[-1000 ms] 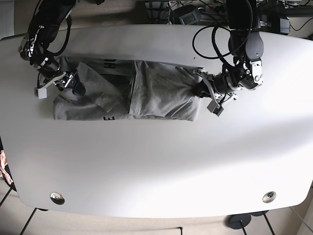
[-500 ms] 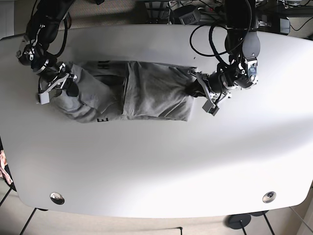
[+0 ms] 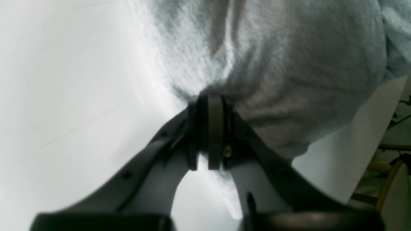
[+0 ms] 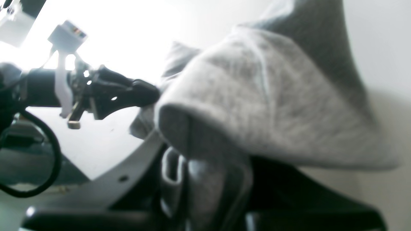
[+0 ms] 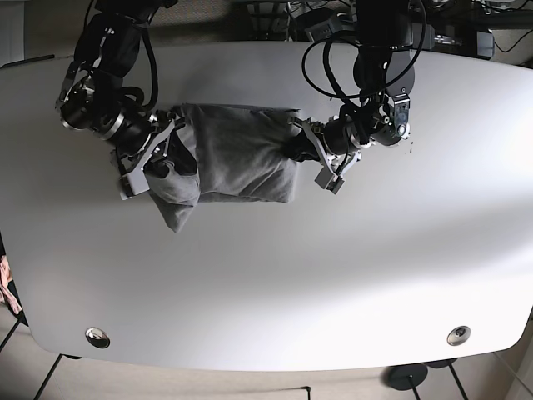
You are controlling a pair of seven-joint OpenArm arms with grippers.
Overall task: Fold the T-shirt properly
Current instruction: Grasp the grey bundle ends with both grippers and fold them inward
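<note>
You had the grey T-shirt [image 5: 237, 154] bunched into a compact, roughly square bundle on the white table, sitting toward twelve o'clock of the tabletop and slightly toward nine o'clock of its centre. Its main panel lay fairly flat, with soft creases running across it. At the nine o'clock side a thick fold was lifted off the surface and hung down in a pointed flap toward seven o'clock. The three o'clock edge was gathered and pinched into a tight pucker [image 3: 208, 93], with the cloth fanning away from it. In the right wrist view, the raised fold [image 4: 257, 106] looked rounded and doubled over, knit texture visible.
</note>
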